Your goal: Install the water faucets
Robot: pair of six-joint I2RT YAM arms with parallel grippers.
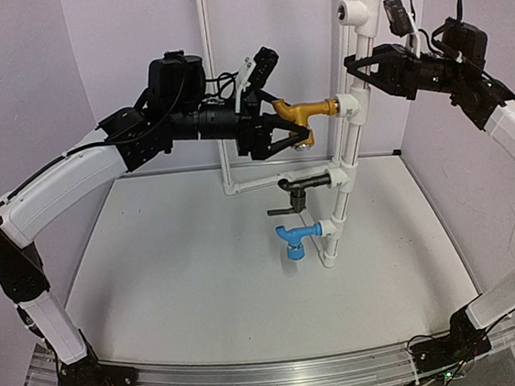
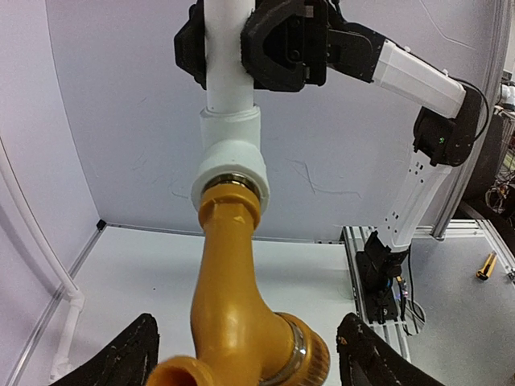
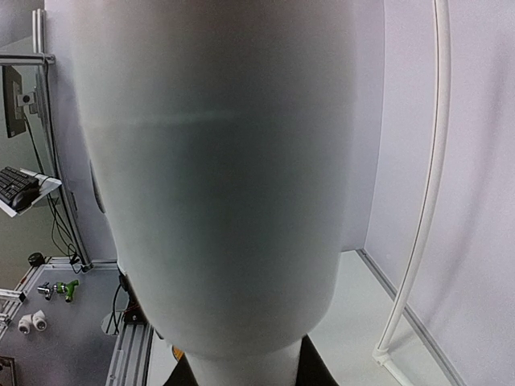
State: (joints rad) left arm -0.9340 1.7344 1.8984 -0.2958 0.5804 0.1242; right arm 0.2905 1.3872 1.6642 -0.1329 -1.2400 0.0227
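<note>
Three taps are mounted on the white upright plastic pipe (image 1: 348, 146): brass-gold faucet (image 1: 302, 111), black faucet (image 1: 298, 185), blue faucet (image 1: 296, 236). Left gripper (image 1: 290, 138) gapes around the gold one (not touching); right gripper (image 1: 366, 64) clamps the pipe.

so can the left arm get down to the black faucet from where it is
Probably yes. The left gripper stands open around the gold faucet, gripping nothing, and the black faucet sits just below it on the white pipe with nothing between.
</note>
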